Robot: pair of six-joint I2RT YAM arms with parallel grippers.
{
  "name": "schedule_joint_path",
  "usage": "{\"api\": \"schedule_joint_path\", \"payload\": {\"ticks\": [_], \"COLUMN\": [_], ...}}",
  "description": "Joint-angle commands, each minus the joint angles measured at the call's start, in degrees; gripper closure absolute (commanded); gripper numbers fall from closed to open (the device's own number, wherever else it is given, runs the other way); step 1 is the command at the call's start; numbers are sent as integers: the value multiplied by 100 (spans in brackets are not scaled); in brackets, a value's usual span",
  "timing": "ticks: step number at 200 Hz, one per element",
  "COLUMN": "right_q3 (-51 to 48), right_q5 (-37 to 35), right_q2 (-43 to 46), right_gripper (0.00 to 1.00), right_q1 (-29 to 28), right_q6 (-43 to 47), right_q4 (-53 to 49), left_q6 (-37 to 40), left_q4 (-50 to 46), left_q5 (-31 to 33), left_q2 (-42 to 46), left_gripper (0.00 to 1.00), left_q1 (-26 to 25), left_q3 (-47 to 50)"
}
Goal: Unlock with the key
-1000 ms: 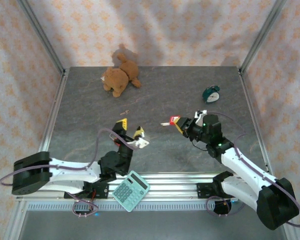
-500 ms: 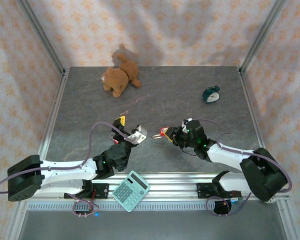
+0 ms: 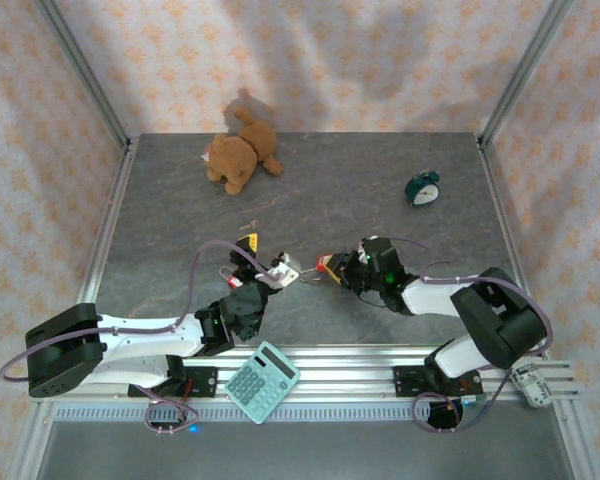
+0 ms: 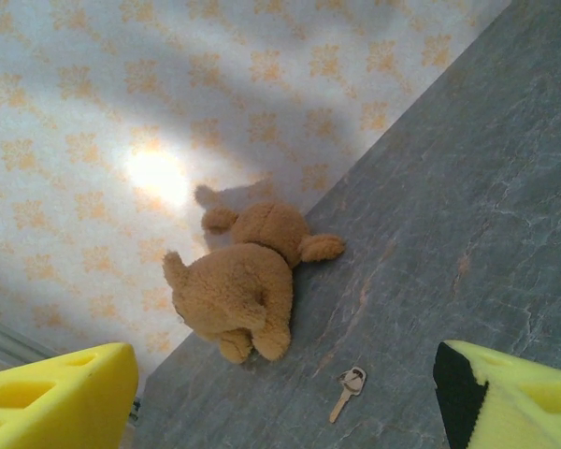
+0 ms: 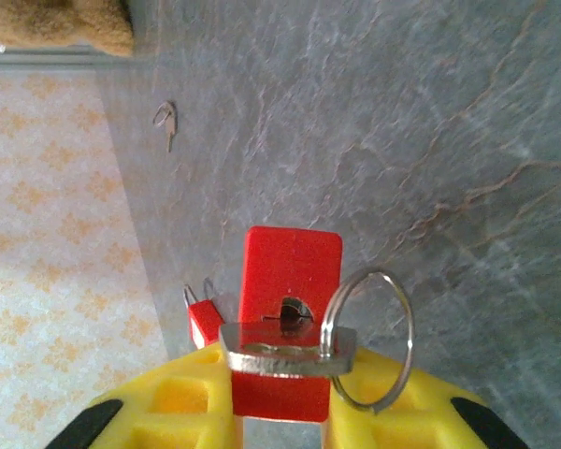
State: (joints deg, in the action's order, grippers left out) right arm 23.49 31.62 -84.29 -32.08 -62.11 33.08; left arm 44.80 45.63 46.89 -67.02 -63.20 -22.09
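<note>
The red padlock (image 5: 290, 267) and key (image 5: 285, 348) point to 9 o'clock, pinched in the low right hand (image 3: 330, 267); the left hand (image 3: 265, 256) is wide.

Brown teddy bear (image 3: 240, 157) lying far back, green alarm clock (image 3: 423, 188) at right, teal calculator (image 3: 263, 381) at near edge

table (image 3: 380, 200): grey marbled slab, that's what you've got everything sitting on
teddy bear (image 3: 239, 158): lying at your far left, close to the back wall
alarm clock (image 3: 422, 188): far right, well apart from the bear
loose key (image 3: 250, 224): flat on the slab, nearer you than the bear
small red padlock (image 5: 203, 321): lying nearer than the key, on your side
calculator (image 3: 263, 381): tilted on the near-edge metal rails
</note>
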Motion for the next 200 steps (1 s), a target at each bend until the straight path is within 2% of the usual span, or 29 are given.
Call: {"api": "schedule_joint_path", "payload": {"ticks": [1, 46, 144, 183, 200], "right_q3": [71, 19, -149, -207, -230], "right_q5": [160, 415, 471, 493, 392], "right_q2": [-46, -132, -438, -238, 89], "right_gripper": [79, 78, 74, 56, 50], "right_q1": [157, 307, 419, 487, 540], "right_q6": [124, 519, 614, 756, 893], "right_q4": [540, 325, 441, 113, -355], "left_q6": [-195, -248, -323, -329, -359], "left_q4": [43, 245, 373, 303, 204], "left_q5": [-66, -146, -334, -298, -277], "left_q2": [49, -12, 152, 389, 528], "left_gripper": [15, 15, 15, 16, 16], "left_q1": [66, 82, 89, 79, 75], "left_q3": [-147, -74, 18, 40, 16]}}
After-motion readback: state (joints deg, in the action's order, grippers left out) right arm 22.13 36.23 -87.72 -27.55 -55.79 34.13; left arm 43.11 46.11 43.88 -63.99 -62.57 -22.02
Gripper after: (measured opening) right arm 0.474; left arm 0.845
